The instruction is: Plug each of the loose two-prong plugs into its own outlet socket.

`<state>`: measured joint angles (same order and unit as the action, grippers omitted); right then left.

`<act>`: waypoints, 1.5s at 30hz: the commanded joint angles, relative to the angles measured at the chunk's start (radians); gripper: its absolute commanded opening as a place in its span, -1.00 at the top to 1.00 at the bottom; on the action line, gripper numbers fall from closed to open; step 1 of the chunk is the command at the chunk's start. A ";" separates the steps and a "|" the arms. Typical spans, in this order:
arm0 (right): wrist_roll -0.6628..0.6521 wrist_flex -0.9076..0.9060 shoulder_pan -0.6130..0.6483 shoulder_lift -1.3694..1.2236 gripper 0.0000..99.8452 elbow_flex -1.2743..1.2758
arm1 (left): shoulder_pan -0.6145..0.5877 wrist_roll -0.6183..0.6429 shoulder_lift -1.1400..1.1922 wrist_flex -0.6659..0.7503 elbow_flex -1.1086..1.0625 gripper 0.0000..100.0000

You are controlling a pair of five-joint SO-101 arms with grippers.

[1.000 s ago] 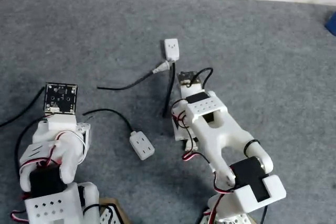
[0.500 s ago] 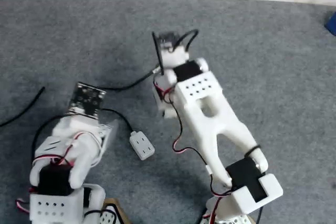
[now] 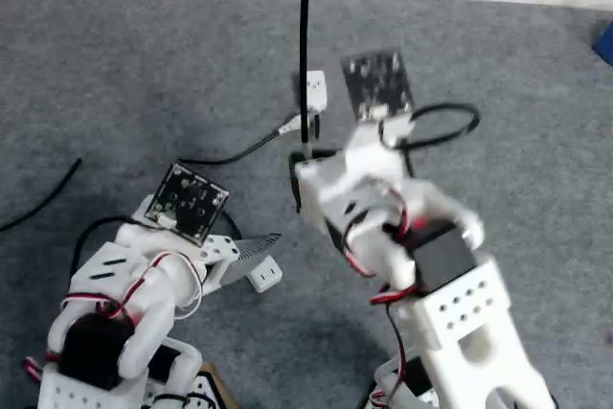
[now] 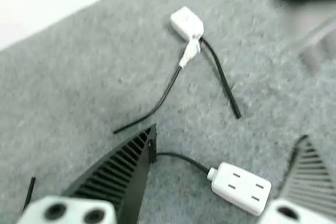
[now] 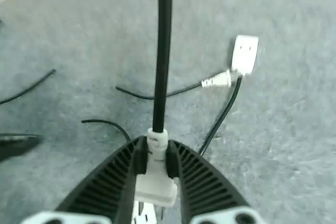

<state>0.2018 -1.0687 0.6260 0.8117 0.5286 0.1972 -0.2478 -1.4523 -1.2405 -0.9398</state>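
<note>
High view: a black cord (image 3: 305, 45) stands upright mid-worktop; a white outlet socket (image 3: 312, 90) lies near the far edge of the grey felt worktop (image 3: 517, 74). Left wrist view: left pincer (image 4: 228, 135) apart above a second white socket (image 4: 240, 188). Right wrist view: right pincer (image 5: 156, 148) clamped on a white two-prong plug (image 5: 156, 182).

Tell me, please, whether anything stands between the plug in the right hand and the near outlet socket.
Yes. The left hand hangs open over the near socket, with a finger on either side, so it likely crowds the path of the plug clamped in the right hand.
</note>
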 commanded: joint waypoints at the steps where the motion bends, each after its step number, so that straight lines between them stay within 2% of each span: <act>1: 0.049 0.216 0.008 0.071 0.99 0.226 | 0.016 0.032 0.010 0.020 0.039 0.15; 5: 0.057 0.217 0.073 0.081 0.99 0.217 | 0.018 0.035 0.056 0.034 0.031 0.15; 11: 0.058 0.142 0.188 0.073 0.99 0.156 | 0.024 0.035 0.302 0.195 0.005 0.16; 20: 0.048 -0.015 0.160 0.070 0.99 0.102 | 0.033 0.035 0.527 0.316 -0.001 0.16; 28: -0.129 -0.147 0.122 0.070 0.99 0.084 | -0.001 0.029 0.581 0.356 -0.001 0.16; 32: -0.166 -0.182 0.076 0.068 0.99 0.084 | -0.038 0.028 0.581 0.362 0.001 0.16; 35: -0.172 -0.188 0.071 0.065 0.99 0.090 | -0.035 0.028 0.581 0.362 -0.001 0.16; 39: -0.265 -0.191 0.067 -0.002 0.99 0.097 | -0.035 0.028 0.581 0.361 -0.001 0.16; 45: -0.379 -0.289 0.050 -0.077 0.99 0.101 | -0.033 0.028 0.573 0.358 -0.001 0.16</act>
<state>-0.1297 -1.3111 0.6905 0.7396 0.6467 0.1741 -0.2217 -0.8753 -0.9045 -0.9505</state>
